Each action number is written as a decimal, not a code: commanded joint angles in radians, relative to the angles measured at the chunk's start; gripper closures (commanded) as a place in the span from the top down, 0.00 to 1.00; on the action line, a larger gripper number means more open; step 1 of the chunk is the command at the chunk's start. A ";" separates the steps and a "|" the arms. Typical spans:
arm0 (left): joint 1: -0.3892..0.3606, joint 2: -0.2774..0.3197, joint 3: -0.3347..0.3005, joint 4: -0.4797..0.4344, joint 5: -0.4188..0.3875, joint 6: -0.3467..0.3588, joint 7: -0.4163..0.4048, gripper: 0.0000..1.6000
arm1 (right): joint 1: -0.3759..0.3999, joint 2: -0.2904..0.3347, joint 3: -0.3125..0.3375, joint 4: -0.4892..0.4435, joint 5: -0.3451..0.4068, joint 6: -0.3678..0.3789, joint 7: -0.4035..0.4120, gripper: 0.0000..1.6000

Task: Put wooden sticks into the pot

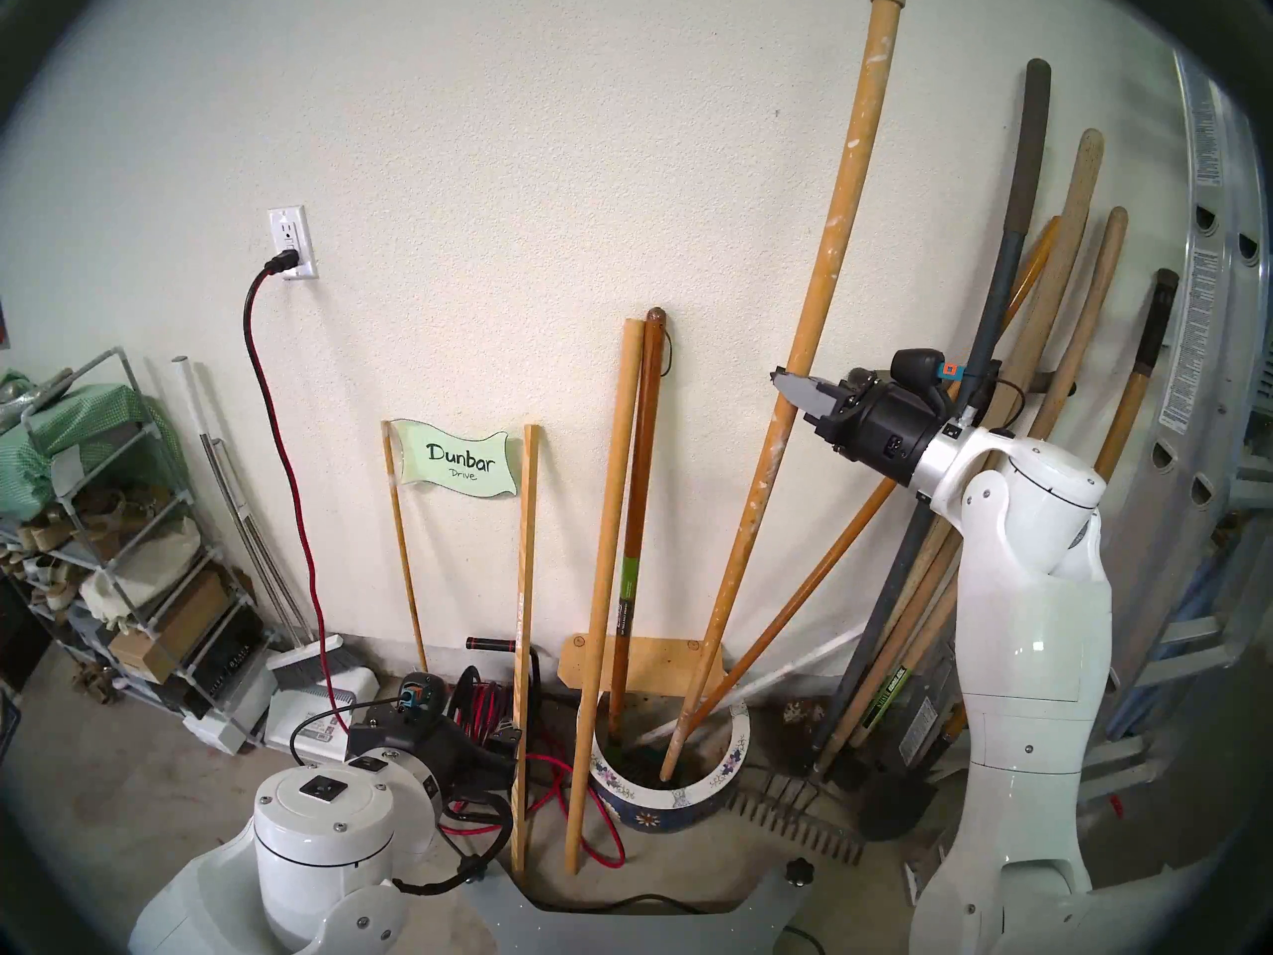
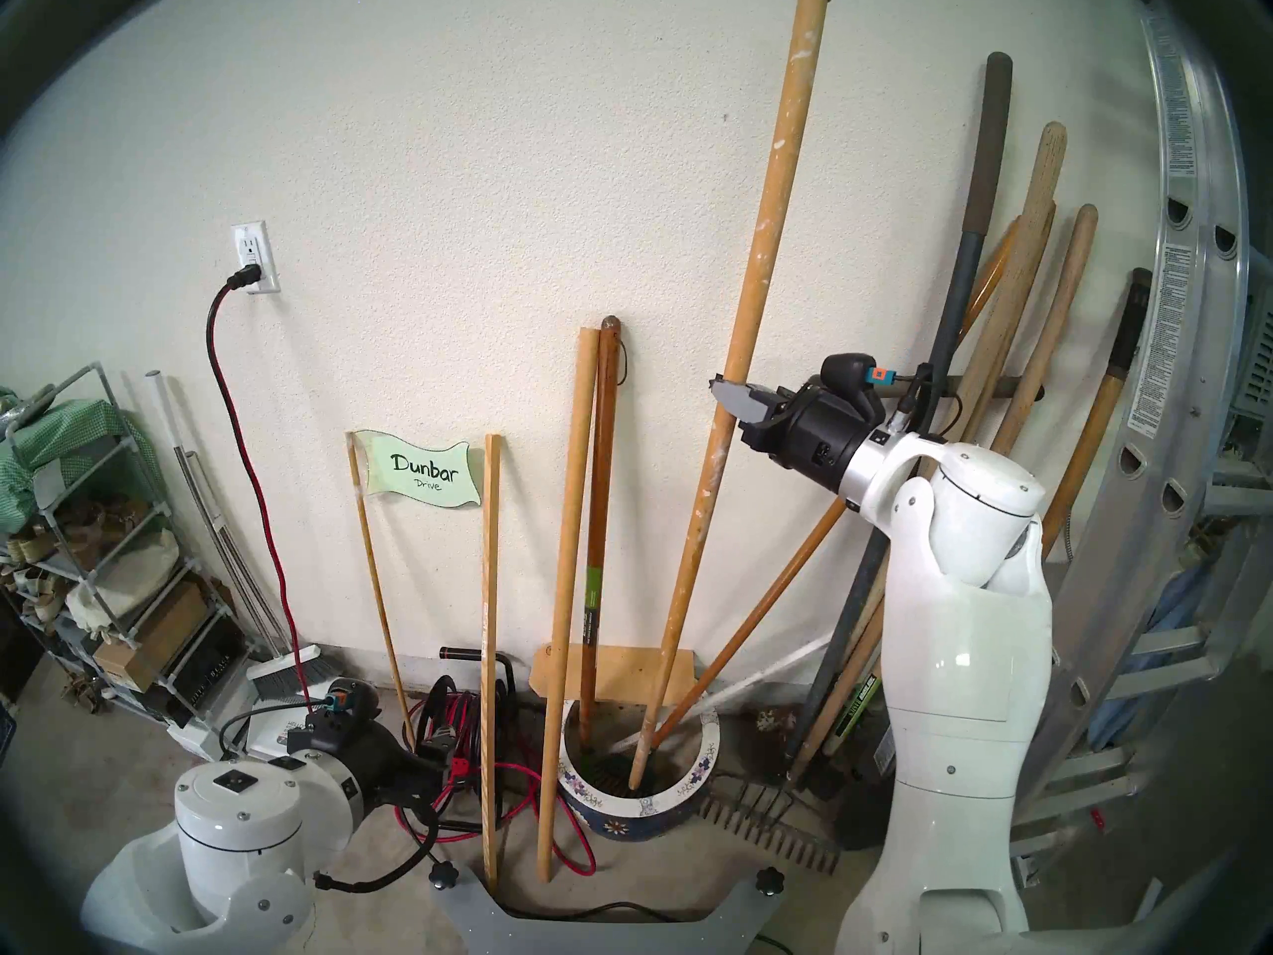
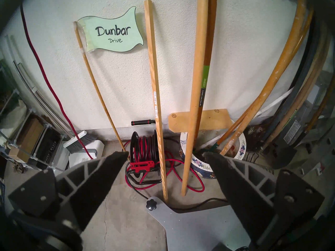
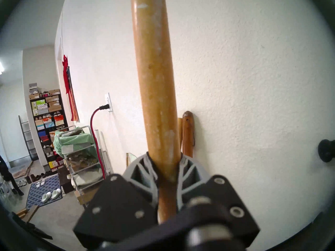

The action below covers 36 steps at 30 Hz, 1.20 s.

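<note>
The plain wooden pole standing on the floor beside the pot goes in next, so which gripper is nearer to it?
Left. The left gripper hovers low, open, facing the plain wooden pole. The right gripper is up high, shut on the paint-flecked pole, whose foot is in the pot.

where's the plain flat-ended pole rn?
Head view, centre: the plain pole leans on the wall beside the dark brown handle, its foot on the floor just left of the pot, not in it.

Paint-flecked pole [image 1: 813, 326] foot inside pot [image 1: 716, 781], top held clear of wall. Plain pole [image 1: 606, 519] foot on floor just left of pot. Cord reel [image 1: 482, 705] left of pot; rake [image 1: 799, 836] right, on floor.
</note>
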 commanded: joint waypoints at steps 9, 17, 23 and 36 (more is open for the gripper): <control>0.013 0.011 0.004 -0.008 0.019 -0.010 -0.008 1.00 | -0.048 -0.010 -0.113 0.138 -0.128 -0.173 -0.052 0.00; 0.018 0.007 0.008 -0.008 0.033 -0.027 -0.010 1.00 | -0.001 -0.038 -0.148 0.283 -0.195 -0.261 -0.126 0.00; 0.023 0.018 0.006 -0.008 0.040 -0.037 -0.024 1.00 | 0.063 -0.054 -0.168 0.405 -0.237 -0.296 -0.180 0.00; 0.025 0.052 0.015 -0.008 0.083 -0.042 -0.040 1.00 | 0.188 -0.092 -0.169 0.672 -0.282 -0.351 -0.292 0.00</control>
